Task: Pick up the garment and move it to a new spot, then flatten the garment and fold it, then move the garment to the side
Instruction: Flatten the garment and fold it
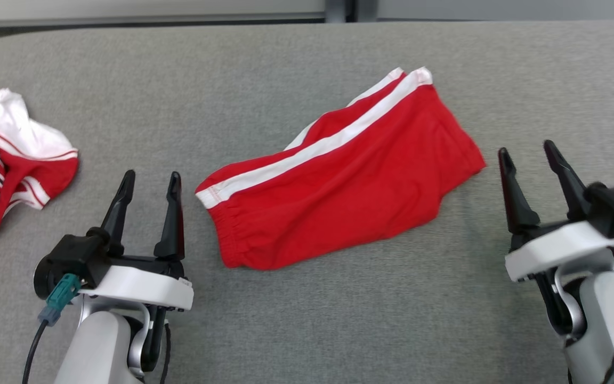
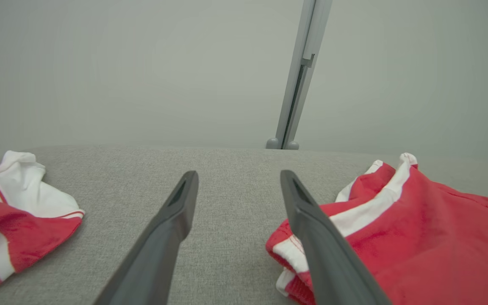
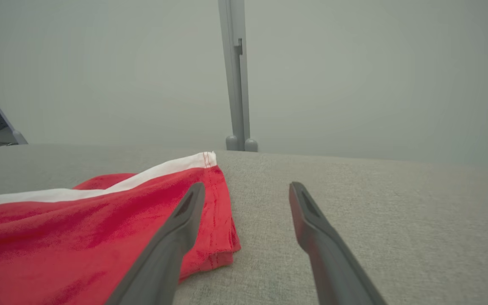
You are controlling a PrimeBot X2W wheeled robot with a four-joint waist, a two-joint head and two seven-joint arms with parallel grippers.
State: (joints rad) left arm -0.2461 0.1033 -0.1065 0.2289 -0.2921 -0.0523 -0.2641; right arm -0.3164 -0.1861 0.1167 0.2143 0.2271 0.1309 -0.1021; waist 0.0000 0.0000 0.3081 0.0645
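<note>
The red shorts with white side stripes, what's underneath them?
The red shorts lie on the grey fabric surface, which shows all around them. Anything beneath them is hidden by the cloth.

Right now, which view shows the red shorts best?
Head view: the red shorts lie whole, edge to edge, on the grey surface. Left wrist catches the waistband end, right wrist the leg-hem end.

The surface (image 1: 307, 330) is grey woven cloth, matt and slightly coarse; the red shorts (image 1: 339, 202) are soft matt knit with a gathered waistband; the jersey (image 1: 14, 160) is thin, crumpled cloth; the left end effector (image 1: 151, 175) and right end effector (image 1: 526, 148) carry matt dark plastic fingers on smooth white shells.
</note>
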